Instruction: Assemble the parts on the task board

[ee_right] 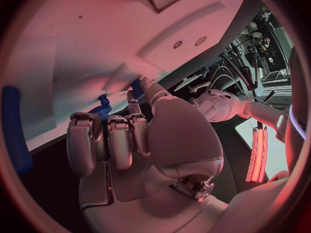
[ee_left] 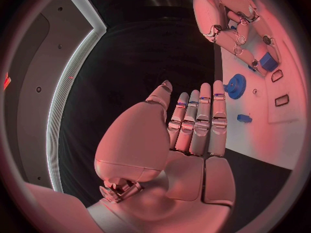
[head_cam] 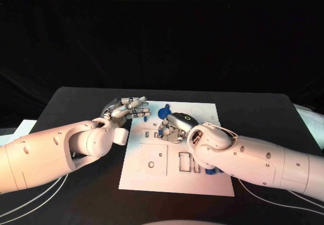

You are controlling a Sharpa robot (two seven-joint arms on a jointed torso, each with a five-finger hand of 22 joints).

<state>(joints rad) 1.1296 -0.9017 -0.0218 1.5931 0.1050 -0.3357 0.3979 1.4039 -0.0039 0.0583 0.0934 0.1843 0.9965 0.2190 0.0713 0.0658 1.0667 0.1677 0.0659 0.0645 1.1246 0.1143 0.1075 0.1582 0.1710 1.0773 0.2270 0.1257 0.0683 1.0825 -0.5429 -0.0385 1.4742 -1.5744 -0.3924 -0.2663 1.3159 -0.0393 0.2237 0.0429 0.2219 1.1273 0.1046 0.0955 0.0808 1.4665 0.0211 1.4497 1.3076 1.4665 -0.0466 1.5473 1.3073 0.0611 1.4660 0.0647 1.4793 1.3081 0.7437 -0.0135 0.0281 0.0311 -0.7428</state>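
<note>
**Small rigid parts on the board; right hand working at the upper middle**

The board point(head_cam: 152, 180) lies flat on the black surface point(head_cam: 74, 101), a white plate with cut-out slots and recesses. A blue gear point(head_cam: 163, 113) sits near its far edge; in the left wrist view it lies flat point(ee_left: 235, 85), with a small blue piece point(ee_left: 244, 118) beside it. More blue parts point(head_cam: 213, 171) show at the board's right side, partly under the right arm.

The right hand point(head_cam: 177, 127) is over the board's upper middle, fingers curled down. A blue piece point(ee_right: 102, 107) shows at its fingertips in the right wrist view, but whether it is pinched or merely touched cannot be told. The left hand point(head_cam: 126, 110) hovers at the board's left far corner, fingers extended side by side, holding nothing.

Judgement: the parts look like light, stiff moulded plastic, smooth and liable to slip or skate across the plate. The gear is best taken by its rim, the small pieces across their short sides. The thin board may shift under pressure; the left hand is well placed to steady it.
</note>
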